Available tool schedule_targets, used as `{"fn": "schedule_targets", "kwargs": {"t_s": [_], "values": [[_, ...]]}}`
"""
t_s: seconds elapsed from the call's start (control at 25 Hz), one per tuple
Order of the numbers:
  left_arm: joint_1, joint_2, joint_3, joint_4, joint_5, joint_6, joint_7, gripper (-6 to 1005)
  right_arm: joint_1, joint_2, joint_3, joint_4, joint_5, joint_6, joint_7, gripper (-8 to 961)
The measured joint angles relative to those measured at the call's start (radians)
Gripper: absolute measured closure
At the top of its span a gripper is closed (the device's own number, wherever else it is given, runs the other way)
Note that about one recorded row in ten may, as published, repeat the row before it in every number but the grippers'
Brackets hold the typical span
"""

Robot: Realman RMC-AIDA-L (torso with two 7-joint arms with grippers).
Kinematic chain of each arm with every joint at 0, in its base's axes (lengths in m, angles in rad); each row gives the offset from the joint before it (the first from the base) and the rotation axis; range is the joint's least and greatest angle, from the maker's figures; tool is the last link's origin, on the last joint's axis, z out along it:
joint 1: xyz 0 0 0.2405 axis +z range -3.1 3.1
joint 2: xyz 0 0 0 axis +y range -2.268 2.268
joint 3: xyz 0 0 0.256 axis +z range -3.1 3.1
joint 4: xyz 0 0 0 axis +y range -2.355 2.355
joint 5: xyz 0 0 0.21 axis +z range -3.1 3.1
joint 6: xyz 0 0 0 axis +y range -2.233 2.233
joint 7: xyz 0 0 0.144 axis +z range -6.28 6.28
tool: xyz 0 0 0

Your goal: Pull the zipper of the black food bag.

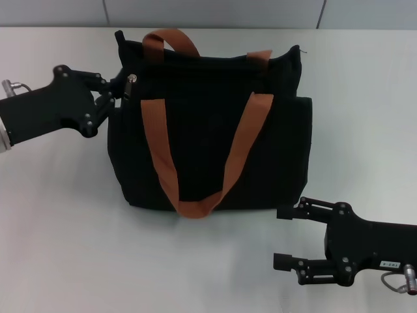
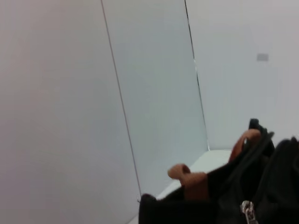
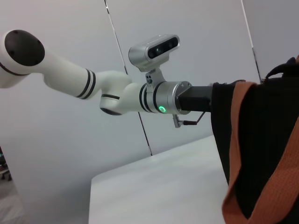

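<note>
The black food bag [image 1: 208,130] stands upright in the middle of the white table, with orange-brown strap handles [image 1: 159,156] hanging down its front. The zipper's silver pull tab [image 1: 132,79] sits at the bag's top left corner. It also shows in the left wrist view [image 2: 247,212], on the bag's top edge [image 2: 280,186]. My left gripper [image 1: 116,92] is against that top left corner, right beside the tab; its tips merge with the black fabric. My right gripper [image 1: 284,237] is open and empty on the table, below the bag's lower right corner.
The white table [image 1: 65,228] runs all around the bag, with a grey panelled wall [image 1: 215,12] behind it. The right wrist view shows the bag's side [image 3: 266,140] and my left arm [image 3: 140,95] reaching to it.
</note>
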Motion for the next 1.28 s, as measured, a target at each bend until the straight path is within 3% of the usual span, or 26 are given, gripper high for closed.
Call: {"fn": "schedule_targets", "kwargs": {"t_s": [0.36,0.64,1.0,1.28], "values": [[0.018,-0.008,-0.004,0.000,-0.042,0.040,0.011,969,0.022,-0.001,0.001,0.020,0.174,-0.169,0.103,127],[0.016,-0.022,-0.004,0.001,-0.069,0.079,0.017,968,0.094,-0.004,0.001,0.027,0.326,-0.199,0.334,127],[0.008,-0.039,-0.005,0.014,-0.070,0.080,0.027,968,0.242,-0.005,-0.020,-0.043,0.358,-0.082,0.672,127],[0.010,-0.039,-0.005,0.015,-0.070,0.069,0.034,968,0.346,-0.015,-0.149,-0.117,0.355,0.071,0.974,127]]}}
